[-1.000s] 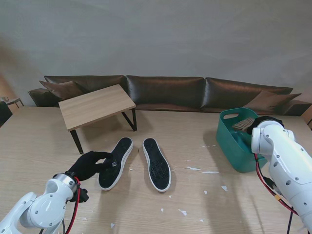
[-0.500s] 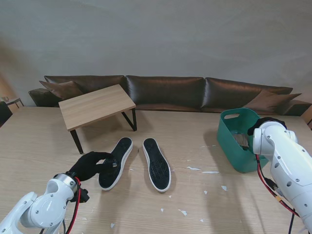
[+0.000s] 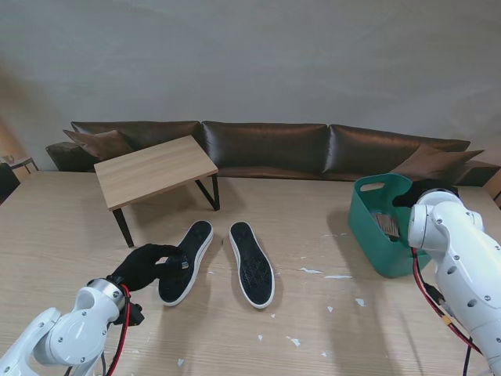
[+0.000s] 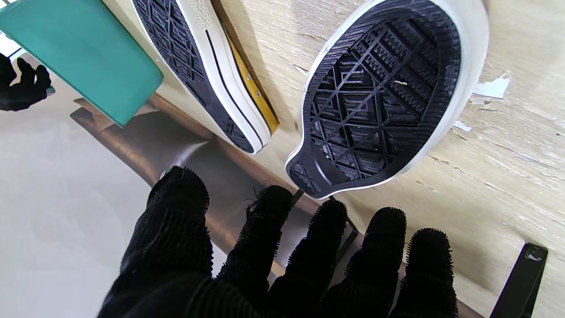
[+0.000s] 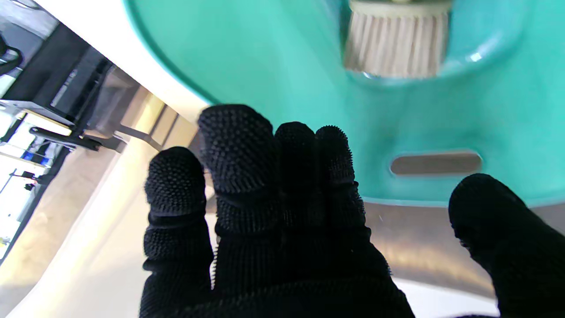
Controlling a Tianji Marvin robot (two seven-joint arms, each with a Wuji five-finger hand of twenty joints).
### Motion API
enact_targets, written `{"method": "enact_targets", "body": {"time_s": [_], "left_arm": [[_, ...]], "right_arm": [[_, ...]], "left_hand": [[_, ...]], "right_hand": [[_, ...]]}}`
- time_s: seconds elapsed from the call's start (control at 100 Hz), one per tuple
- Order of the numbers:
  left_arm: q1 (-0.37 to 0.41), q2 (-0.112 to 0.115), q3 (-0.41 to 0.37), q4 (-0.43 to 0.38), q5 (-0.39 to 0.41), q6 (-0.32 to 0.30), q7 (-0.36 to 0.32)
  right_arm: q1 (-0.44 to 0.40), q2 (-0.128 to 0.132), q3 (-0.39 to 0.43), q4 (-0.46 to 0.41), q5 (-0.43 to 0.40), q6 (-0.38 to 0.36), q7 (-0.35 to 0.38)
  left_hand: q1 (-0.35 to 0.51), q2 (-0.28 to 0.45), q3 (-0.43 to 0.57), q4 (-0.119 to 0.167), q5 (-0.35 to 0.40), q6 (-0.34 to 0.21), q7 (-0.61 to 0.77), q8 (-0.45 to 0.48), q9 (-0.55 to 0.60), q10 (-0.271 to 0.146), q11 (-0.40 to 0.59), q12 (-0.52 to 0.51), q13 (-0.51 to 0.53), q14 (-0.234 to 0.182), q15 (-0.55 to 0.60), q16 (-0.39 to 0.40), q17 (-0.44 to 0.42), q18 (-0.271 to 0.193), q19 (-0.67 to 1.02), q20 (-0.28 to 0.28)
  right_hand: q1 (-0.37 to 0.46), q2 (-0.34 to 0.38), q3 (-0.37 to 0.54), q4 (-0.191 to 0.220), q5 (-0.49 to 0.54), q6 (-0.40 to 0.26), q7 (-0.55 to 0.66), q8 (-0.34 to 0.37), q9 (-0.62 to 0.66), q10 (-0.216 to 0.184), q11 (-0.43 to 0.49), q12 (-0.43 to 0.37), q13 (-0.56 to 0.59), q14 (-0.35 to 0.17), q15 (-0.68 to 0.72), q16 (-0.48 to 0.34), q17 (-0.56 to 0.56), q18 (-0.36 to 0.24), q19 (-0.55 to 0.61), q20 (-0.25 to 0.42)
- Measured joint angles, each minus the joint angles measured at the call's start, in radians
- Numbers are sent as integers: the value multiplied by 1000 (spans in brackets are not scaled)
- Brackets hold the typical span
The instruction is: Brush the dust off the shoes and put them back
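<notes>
Bristles of the brush (image 5: 394,44) (likely stiff, light, best gripped by its handle) lay inside the green basket (image 3: 374,235); right hand (image 5: 282,221) hovered open over that basket, holding nothing.

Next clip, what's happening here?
A two-armed robot is set up to brush dust off shoes. Two black-soled shoes lie sole-up on the table: the left shoe and the right shoe. The left hand is at the left shoe's middle, though a firm hold isn't clear. The right hand, open and empty, draws back from the green basket after putting the brush down in it.
</notes>
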Motion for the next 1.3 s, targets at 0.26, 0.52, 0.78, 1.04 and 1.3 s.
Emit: {"method": "enact_targets", "body": {"time_s": [0.26,0.52,0.78,1.04,1.3], "left_arm": [[-4,1,4,3,-3,1,-3],[-7,1,6,6,-3,0,-6],[-13,2,14,11,-3,0,-8],[-16,4,24,8,-2,-4,-11],[-31,5,43,8,-3,-3,-15]], "right_arm": [[-81,-23,55,-138,132,2,-204],[-166,-42,76,-250,252,-46,-323],[-292,-65,84,-375,385,-122,-459],[-419,-92,26,-437,529,-231,-632],[-449,-116,-73,-380,623,-298,-676]], "left_hand": [[0,0,0,0,0,0,0,0,0,0,0,0,0,0,0,0,0,0,0,0],[0,0,0,0,0,0,0,0,0,0,0,0,0,0,0,0,0,-1,0,0],[0,0,0,0,0,0,0,0,0,0,0,0,0,0,0,0,0,-1,0,0],[0,0,0,0,0,0,0,0,0,0,0,0,0,0,0,0,0,-1,0,0],[0,0,0,0,0,0,0,0,0,0,0,0,0,0,0,0,0,-1,0,0]], "right_hand": [[0,-45,4,0,-19,-15,-27,-6,-89,0,-40,-18,-67,38,-85,-4,0,0,-24,0],[2,-46,4,0,-48,-26,-46,-8,-152,4,-95,-71,-158,58,-180,-28,0,2,-88,0],[2,-46,4,0,-48,-42,-53,-8,-186,12,-115,-94,-221,74,-231,-41,0,12,-132,0],[4,-46,4,0,-48,-46,-80,-8,-188,12,-128,-106,-241,80,-259,-50,0,24,-156,0],[15,-48,-3,0,-48,-58,-100,-8,-200,12,-169,-118,-276,87,-289,-52,-1,25,-184,0]]}}
